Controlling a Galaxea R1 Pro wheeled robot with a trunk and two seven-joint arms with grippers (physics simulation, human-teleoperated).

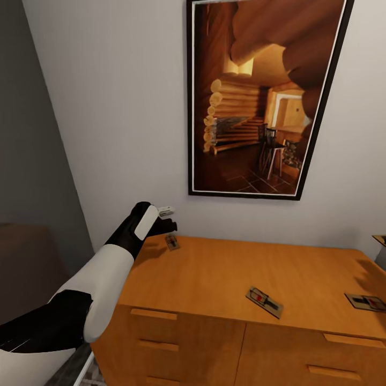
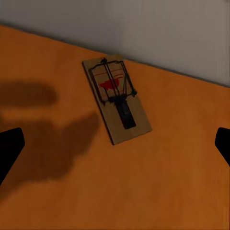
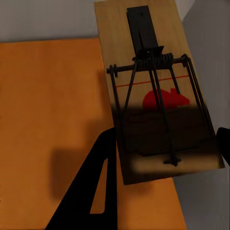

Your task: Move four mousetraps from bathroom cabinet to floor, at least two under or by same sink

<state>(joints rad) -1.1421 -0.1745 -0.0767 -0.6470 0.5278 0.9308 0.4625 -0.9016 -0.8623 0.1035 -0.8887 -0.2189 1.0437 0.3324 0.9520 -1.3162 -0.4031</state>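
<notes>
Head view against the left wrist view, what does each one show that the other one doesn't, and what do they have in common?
Head view: the framed cabin picture on the wall, the left arm, two more mousetraps nearer the front edge, and the drawer fronts.
Left wrist view: the rear mousetrap up close, wire and red mark clear, and the left gripper, jaws wide apart.
Shared: the rear mousetrap lying flat on the cabinet top by the wall.
</notes>
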